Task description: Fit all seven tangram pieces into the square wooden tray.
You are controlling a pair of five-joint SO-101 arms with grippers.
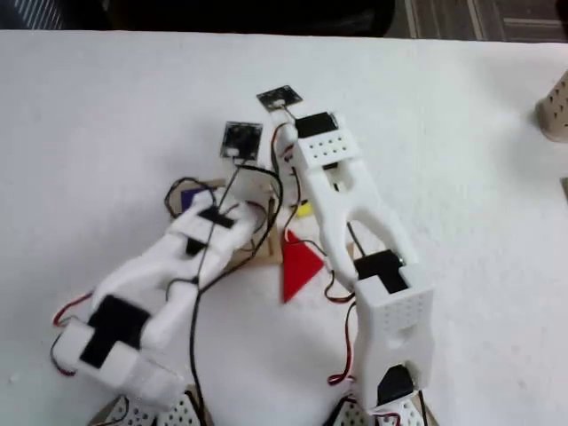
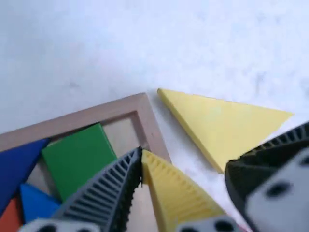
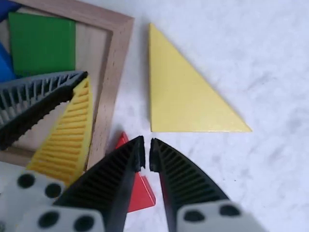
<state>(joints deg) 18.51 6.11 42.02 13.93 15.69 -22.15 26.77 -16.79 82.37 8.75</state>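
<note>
Yr right gripper [image 3: 146, 151] is all but shut, empty, tips near the yellow triangle [image 3: 183, 96], which lies outside the tray [image 3: 117, 58] corner. Left gripper [image 2: 141, 162], shut & empty, hangs over that corner. Arms cld clash, or a nudge cld skid the triangle off.

This looks like a robotics lab or a hobbyist's workbench. A plain white table [image 1: 461, 133] carries the left arm [image 1: 160, 293] and the right arm [image 1: 355, 222], both of white printed-looking plastic. Loose red and black wires [image 1: 202, 302] trail openly back from the left gripper [image 2: 141, 154] and the right gripper [image 3: 147, 149] toward perforated bases [image 1: 160, 413] at the near edge. A small bare black board [image 1: 279, 98] hangs on its lead at the right arm's far end, above its gripper. Another [image 1: 241, 138] does so on the left, and well beyond both grippers a dark floor [image 1: 266, 13] lies past the table's far edge.
</note>
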